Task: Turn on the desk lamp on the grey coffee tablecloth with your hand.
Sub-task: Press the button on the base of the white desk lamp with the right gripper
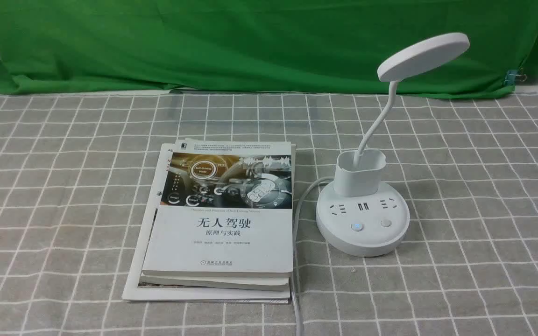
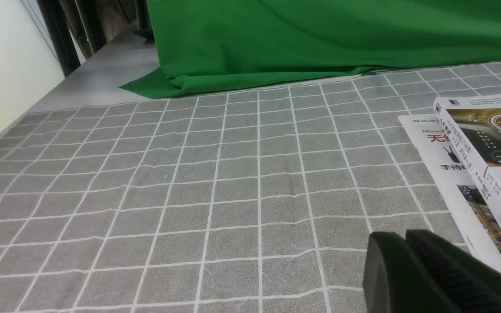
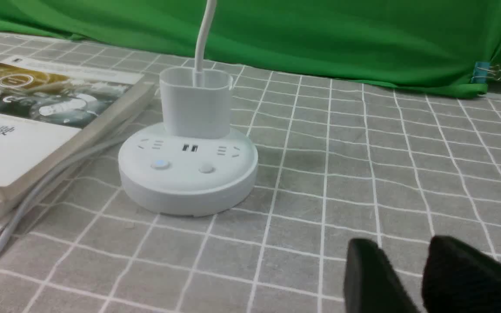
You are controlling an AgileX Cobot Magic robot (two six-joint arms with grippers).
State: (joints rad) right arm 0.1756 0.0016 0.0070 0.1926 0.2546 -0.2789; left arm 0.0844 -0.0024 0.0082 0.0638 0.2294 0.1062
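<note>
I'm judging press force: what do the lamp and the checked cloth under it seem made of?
The desk lamp looks like matte white plastic, smooth and moulded. The grey coffee tablecloth looks like woven fabric: grainy texture, slight wrinkles.

We note the grey coffee tablecloth (image 1: 484, 210) lies bare to the right of and in front of the desk lamp (image 1: 362, 219), leaving the right hand (image 3: 407, 269) an unblocked stretch of surface up to the front buttons (image 1: 356, 227). On the lamp's left, the stack of books (image 1: 222, 224) and the white cord (image 1: 296, 242) just beside it narrow the gap, and the disc head (image 1: 423, 56) stands high above the base's right side. Left of the books we see open cloth back to the green cloth (image 1: 250, 42).
</note>
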